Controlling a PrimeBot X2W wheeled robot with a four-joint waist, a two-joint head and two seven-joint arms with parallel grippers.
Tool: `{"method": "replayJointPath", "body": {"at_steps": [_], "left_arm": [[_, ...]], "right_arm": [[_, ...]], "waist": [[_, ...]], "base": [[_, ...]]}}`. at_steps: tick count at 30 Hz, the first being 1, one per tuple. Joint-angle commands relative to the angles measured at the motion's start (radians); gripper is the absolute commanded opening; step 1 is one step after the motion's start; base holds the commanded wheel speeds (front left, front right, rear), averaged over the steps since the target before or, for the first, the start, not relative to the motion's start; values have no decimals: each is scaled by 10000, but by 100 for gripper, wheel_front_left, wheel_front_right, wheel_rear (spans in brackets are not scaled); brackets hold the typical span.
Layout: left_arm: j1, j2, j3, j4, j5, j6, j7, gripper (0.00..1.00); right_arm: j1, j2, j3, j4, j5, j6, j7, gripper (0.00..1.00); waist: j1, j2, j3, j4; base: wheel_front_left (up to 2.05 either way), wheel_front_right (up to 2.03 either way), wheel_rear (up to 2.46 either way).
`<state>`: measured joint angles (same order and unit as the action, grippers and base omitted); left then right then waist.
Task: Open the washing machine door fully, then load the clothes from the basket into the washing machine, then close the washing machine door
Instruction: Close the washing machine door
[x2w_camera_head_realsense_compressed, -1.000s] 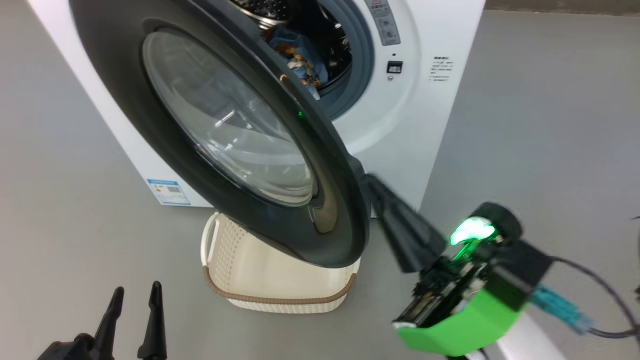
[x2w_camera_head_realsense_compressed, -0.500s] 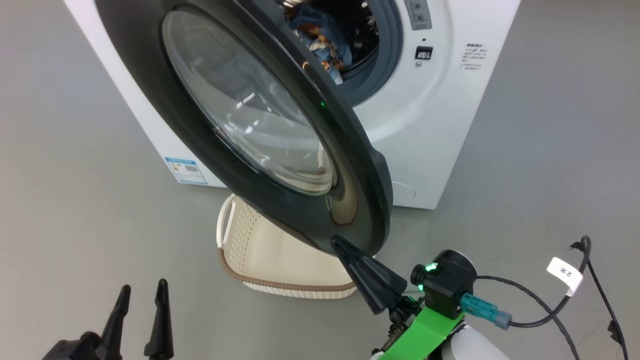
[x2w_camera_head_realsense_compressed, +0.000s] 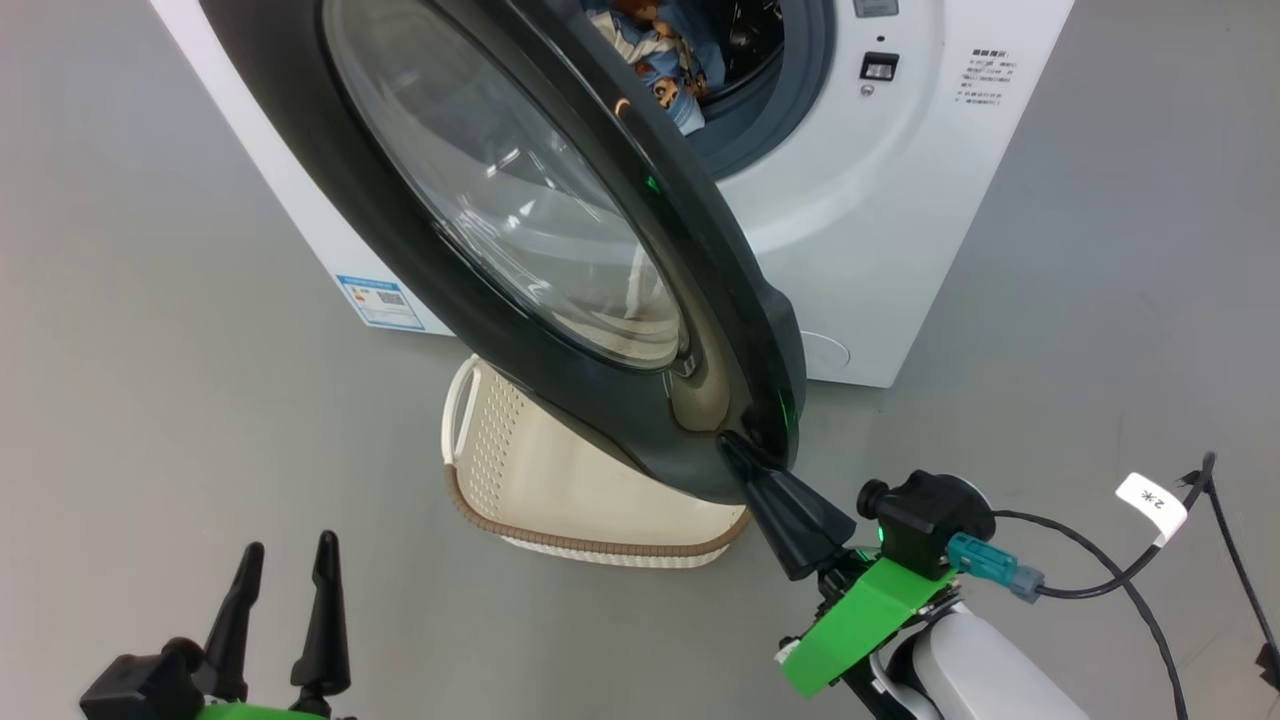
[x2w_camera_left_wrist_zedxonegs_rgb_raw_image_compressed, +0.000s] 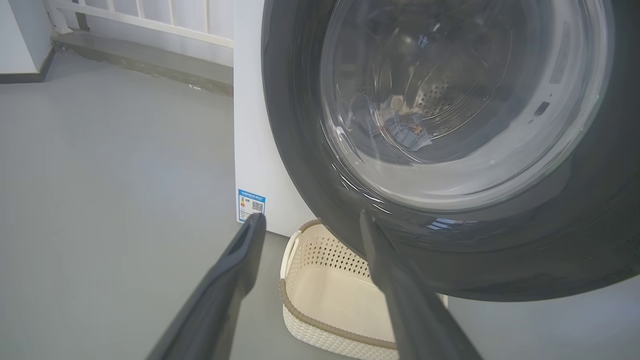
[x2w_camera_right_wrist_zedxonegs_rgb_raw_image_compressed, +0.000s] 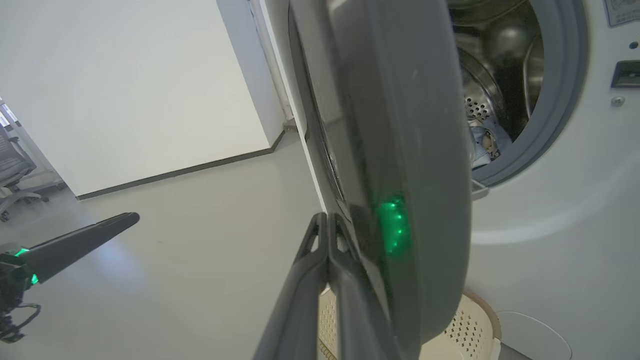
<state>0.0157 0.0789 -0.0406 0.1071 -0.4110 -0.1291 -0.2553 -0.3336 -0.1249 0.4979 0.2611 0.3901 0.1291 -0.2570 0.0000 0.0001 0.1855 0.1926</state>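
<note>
Beneath the glossy round door (x2w_camera_head_realsense_compressed: 500, 200) (bulging glass) sits a perforated basket (x2w_camera_head_realsense_compressed: 520, 472).

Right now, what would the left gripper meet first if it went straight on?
Probably the large round glossy black washing machine door, at its dark rim, ahead of the open left gripper; depth unclear.

Black door (x2w_camera_head_realsense_compressed: 520, 200) ajar; clothes (x2w_camera_head_realsense_compressed: 655, 50) (bear-printed) inside washing machine (x2w_camera_head_realsense_compressed: 860, 230); basket (x2w_camera_head_realsense_compressed: 560, 490) beneath door.
</note>
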Motion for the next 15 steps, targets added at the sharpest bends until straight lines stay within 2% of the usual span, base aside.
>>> {"method": "replayJointPath", "body": {"at_steps": [1,15], "left_arm": [[-441,123,334,-177,-114,-15,-65,100],[-820,82,255,-332,-153,-15,-65,100]], "right_arm": [[-249,186,100,-180,29,16,-48,0],[-923,240,-1038,15,-229,16,-48,0]], "waist": [[0,-1,24,0],[0,-1,578,44]], "base": [[0,0,0],[0,0,0]]}}
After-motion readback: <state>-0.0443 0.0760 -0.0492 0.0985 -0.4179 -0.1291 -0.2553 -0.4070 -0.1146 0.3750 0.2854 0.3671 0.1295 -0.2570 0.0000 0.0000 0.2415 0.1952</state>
